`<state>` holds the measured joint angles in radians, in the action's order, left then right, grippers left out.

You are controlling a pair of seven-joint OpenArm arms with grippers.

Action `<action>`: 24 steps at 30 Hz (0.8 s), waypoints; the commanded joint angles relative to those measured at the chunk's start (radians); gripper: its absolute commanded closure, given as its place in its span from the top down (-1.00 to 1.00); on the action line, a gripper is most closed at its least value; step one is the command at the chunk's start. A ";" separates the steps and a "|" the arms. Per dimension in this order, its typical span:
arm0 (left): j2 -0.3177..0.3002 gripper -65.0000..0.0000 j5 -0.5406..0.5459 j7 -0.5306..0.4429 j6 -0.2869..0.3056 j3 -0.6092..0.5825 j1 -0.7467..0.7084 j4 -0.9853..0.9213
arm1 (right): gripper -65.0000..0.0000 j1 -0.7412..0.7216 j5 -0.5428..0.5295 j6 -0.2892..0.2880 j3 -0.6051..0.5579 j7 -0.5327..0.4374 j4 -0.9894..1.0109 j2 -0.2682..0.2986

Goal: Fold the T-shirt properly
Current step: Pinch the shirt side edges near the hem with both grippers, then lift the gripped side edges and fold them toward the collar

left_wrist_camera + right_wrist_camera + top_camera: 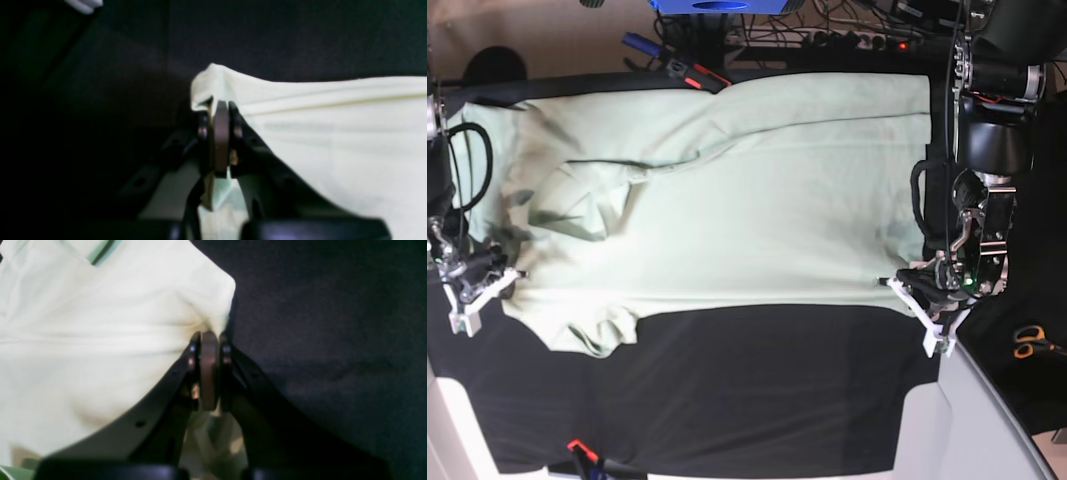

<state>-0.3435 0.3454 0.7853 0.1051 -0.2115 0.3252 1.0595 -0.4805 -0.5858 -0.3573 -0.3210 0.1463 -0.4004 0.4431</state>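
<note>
Mint-green T-shirt point(727, 200) lies half folded on the dark table point(757, 390). Left gripper point(220, 110) and right gripper point(208, 338) each pinch a corner. Next, probably carry both corners across together.

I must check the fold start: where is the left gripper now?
In the base view the left gripper is at the right, shut on the T-shirt at its lower right corner, beside the black table.

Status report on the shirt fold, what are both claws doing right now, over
Left claw shut on T-shirt corner. Right claw shut on its opposite corner. Shirt spread across the dark table, one long edge folded over. Nothing in the way.
</note>
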 commanded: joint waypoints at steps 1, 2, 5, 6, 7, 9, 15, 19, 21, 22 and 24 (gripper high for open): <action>-0.021 -1.00 -0.013 -0.014 -0.015 0.007 0.016 0.026 | -1.00 -0.014 -0.009 0.011 0.009 -0.029 -0.033 0.029; -0.021 -1.00 -0.013 -0.014 -0.015 0.007 0.001 0.038 | -1.00 -0.002 -0.009 0.011 0.027 -0.026 -0.058 0.039; -0.025 -1.00 -0.013 -0.014 -0.015 0.007 -0.031 0.080 | -1.00 0.039 -0.006 0.013 0.102 0.008 -0.116 0.046; -0.025 -1.00 -0.013 -0.013 -0.015 0.007 -0.042 0.092 | -1.00 0.052 -0.003 0.013 0.124 0.026 -0.137 0.049; -0.025 -1.00 -0.013 -0.013 -0.015 0.007 -0.051 0.104 | -1.00 0.059 -0.003 0.013 0.135 0.042 -0.154 0.050; -0.025 -1.00 -0.012 0.001 -0.015 0.007 -0.070 0.130 | -1.00 0.081 -0.003 0.013 0.151 0.069 -0.193 0.053; -0.025 -1.00 -0.012 0.118 -0.015 0.008 -0.117 0.279 | -1.00 0.125 -0.004 0.016 0.155 0.132 -0.279 0.064; -0.024 -1.00 -0.012 0.187 -0.015 0.008 -0.156 0.357 | -1.00 0.139 -0.004 0.016 0.155 0.151 -0.280 0.066; -0.024 -1.00 -0.012 0.208 -0.015 0.008 -0.177 0.387 | -1.00 0.144 -0.004 0.016 0.155 0.152 -0.280 0.066; -0.024 -1.00 -0.012 0.217 -0.015 0.008 -0.189 0.400 | -1.00 0.156 -0.006 0.016 0.155 0.152 -0.280 0.066; -0.025 -1.00 -0.012 0.224 -0.015 0.008 -0.212 0.420 | -1.00 0.168 -0.007 0.016 0.155 0.152 -0.282 0.066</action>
<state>-0.3553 0.3401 1.0241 0.0982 -0.2108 0.0914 1.4597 -0.2935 -0.5861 -0.3462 -0.1761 0.3145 -0.6666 0.4824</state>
